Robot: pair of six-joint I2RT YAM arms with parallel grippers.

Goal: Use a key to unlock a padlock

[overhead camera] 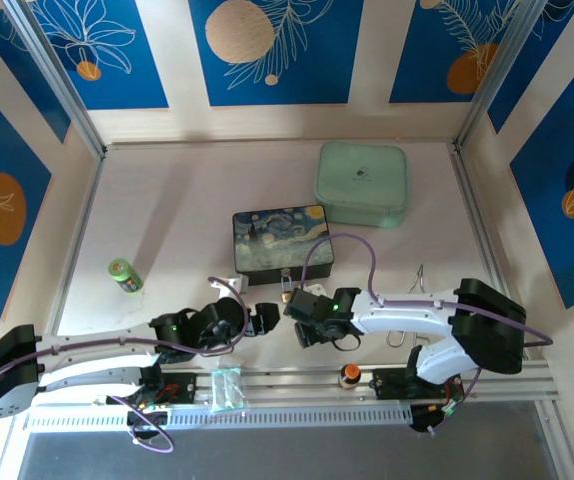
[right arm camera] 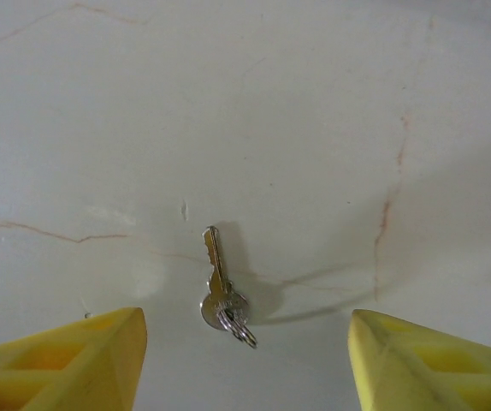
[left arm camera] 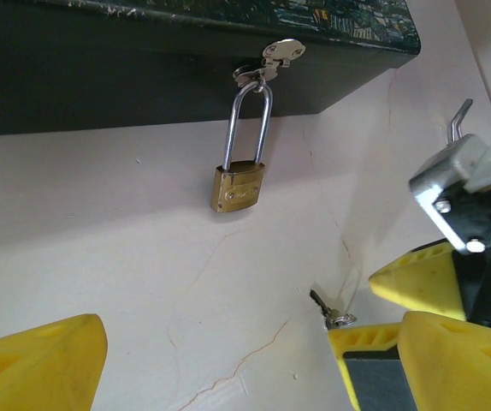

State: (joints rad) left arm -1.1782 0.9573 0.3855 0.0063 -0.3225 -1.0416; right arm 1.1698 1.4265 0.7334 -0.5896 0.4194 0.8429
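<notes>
My right fingers [right arm camera: 74, 360] stood spread and empty, the key [right arm camera: 220, 295] lying flat on the counter [right arm camera: 314, 128] between them. My left fingers [left arm camera: 40, 360] were released too, facing the padlock [left arm camera: 237, 187], its shackle looped through the painted box's [left arm camera: 143, 77] latch.

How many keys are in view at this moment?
1. The key lies flat on the table, untouched, between the open fingers of the right gripper, apart from the padlock hooked through the painted box's hasp. Others may be hidden.
</notes>
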